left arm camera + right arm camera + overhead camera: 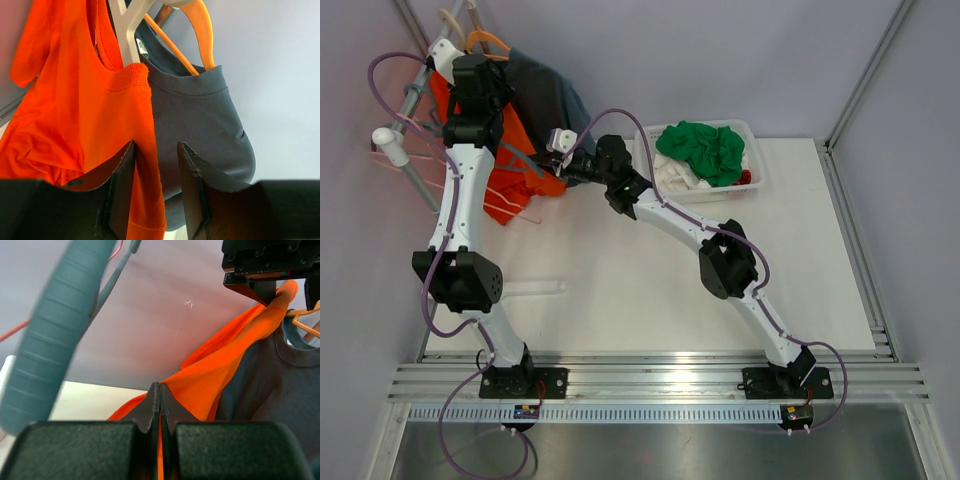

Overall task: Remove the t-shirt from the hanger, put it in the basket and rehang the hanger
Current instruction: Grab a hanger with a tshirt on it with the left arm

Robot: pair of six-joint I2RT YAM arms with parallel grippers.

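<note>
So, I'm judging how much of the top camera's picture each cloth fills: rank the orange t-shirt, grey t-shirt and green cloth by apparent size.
1. The orange t-shirt: largest, though partly hidden.
2. The grey t-shirt and the green cloth: about alike. The grey one is partly covered, so I won't rank them.

In the top view the left arm [460, 200] covers much of the orange shirt [525, 178]. In the left wrist view the white hanger [129, 30] and orange hanger [202, 30] are cut off at the top edge, and the fingers of the left gripper [156, 150] hide the orange shirt's lower part. In the right wrist view a bar [60, 330] near the lens is too blurred to identify. The grey shirt [270, 375] runs off the right edge.
</note>
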